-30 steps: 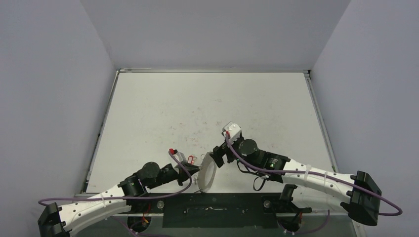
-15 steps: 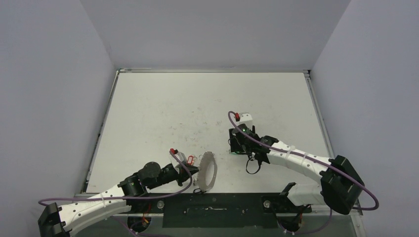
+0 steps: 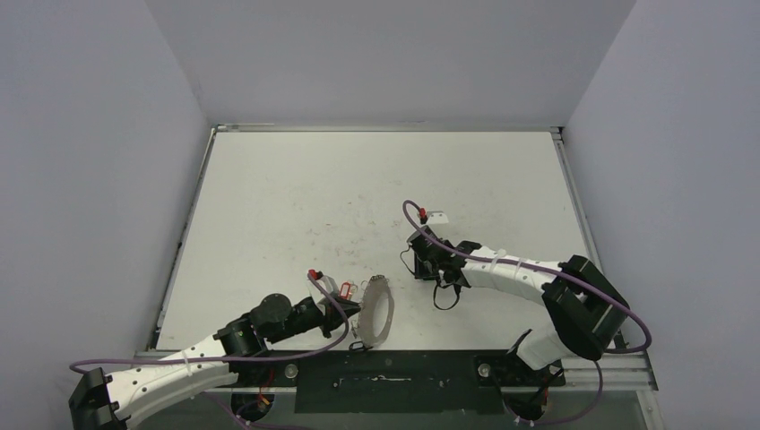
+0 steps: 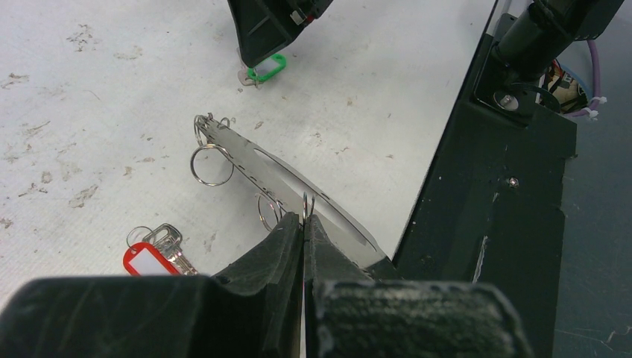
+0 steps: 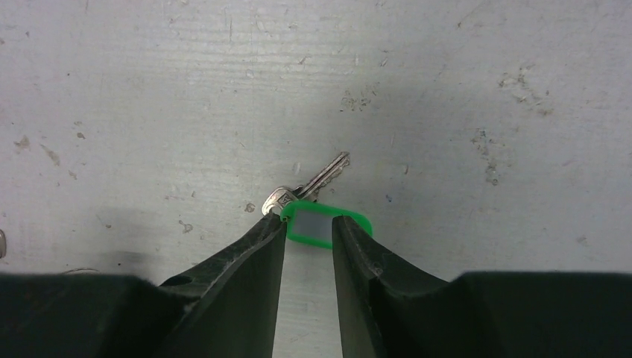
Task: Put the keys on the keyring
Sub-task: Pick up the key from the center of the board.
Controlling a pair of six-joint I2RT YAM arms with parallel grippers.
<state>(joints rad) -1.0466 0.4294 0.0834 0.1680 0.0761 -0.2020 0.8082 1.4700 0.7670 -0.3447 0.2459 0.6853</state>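
- Scuffed white tabletop (image 3: pixel 358 179) fills the view, boxed in by plain pale walls (image 3: pixel 107 179) on three sides.
- Far left, the left arm reaches in low from its base at the near edge, with a purple cable (image 3: pixel 269 356) looping along it.
- The left gripper (image 3: pixel 348 310) sits near the front edge, jaws pressed together. The wrist view shows the fingertips (image 4: pixel 291 227) clamped on the keyring (image 4: pixel 298 179) right at its rim.
- Just beyond that gripper, the red-tagged key (image 3: pixel 345 289) lies flat on the table. In the left wrist view it (image 4: pixel 153 253) rests beside the fingers, apart from the loop.
- Next along, the keyring (image 3: pixel 376 311) stands up on edge, tilted, the middle of its side in the grip. Small rings (image 4: pixel 211 164) hang off it, one resting on the table.
- Over to the right, well apart from the loop, the green-tagged key (image 5: pixel 320 224) lies flat, silver blade pointing away from the fingers.
- The right gripper (image 5: pixel 309 222) is down on it, jaws a narrow gap apart. The green tag sits across that gap, one edge touching the left finger (image 5: pixel 253 253), the other end showing past the right one.
- From above, the right gripper (image 3: pixel 419 269) points left, and its arm stretches back to the base at the near right.
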